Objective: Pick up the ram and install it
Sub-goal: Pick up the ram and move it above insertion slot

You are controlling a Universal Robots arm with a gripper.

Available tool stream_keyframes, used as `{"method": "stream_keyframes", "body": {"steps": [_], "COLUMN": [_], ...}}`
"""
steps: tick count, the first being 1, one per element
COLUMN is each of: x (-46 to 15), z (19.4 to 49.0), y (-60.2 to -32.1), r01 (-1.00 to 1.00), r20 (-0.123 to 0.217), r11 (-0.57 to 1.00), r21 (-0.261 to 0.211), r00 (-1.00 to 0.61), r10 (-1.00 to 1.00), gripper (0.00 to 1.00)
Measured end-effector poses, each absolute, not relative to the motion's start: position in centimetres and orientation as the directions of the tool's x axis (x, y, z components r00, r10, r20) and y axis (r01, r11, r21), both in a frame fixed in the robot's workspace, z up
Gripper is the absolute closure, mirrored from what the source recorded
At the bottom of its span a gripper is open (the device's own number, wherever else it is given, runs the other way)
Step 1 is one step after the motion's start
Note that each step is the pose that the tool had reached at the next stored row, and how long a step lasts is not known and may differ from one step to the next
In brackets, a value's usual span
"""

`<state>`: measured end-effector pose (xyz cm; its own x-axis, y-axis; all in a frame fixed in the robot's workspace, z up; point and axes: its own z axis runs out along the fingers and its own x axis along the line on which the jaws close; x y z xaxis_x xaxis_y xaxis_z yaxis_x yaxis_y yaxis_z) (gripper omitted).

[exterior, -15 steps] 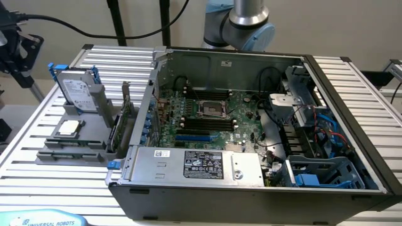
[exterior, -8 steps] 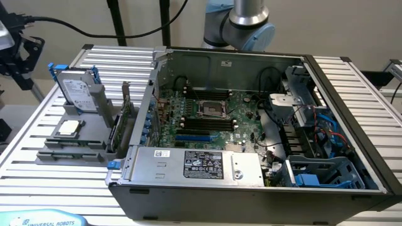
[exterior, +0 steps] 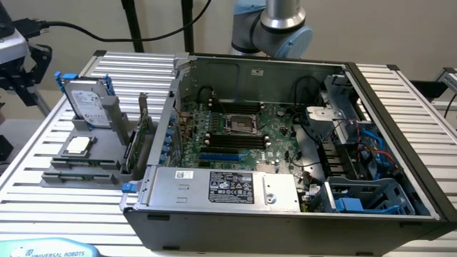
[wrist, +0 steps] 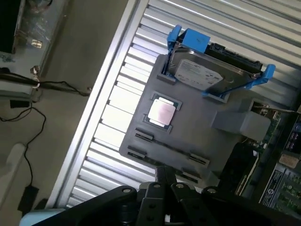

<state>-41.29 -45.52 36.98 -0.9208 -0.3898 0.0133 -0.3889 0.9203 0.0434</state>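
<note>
Ram sticks (exterior: 87, 163), thin and green, apparently slotted in a matte grey tray (wrist: 195, 127), black jaws clenched

In the exterior view, a robot arm (exterior: 275, 24) is cut off by the top edge, and a gripper (exterior: 25, 64) by the left edge. The label (exterior: 48, 250) at the lower left runs out of the frame. Small print on the case's sticker (exterior: 230, 187) is too small to read. In the wrist view, the open computer case (wrist: 287, 179) is cut off at the right edge, and the black gripper (wrist: 162, 197) by the bottom edge.
</note>
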Motion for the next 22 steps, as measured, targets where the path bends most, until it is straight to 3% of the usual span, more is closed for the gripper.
{"method": "stream_keyframes", "body": {"steps": [22], "x": [-41.1], "z": [35.8], "y": [-45.5], "r01": [-0.713], "r20": [0.013], "r11": [0.7], "r21": [0.043], "r00": [-0.7], "r10": [-0.714], "gripper": [0.89]}}
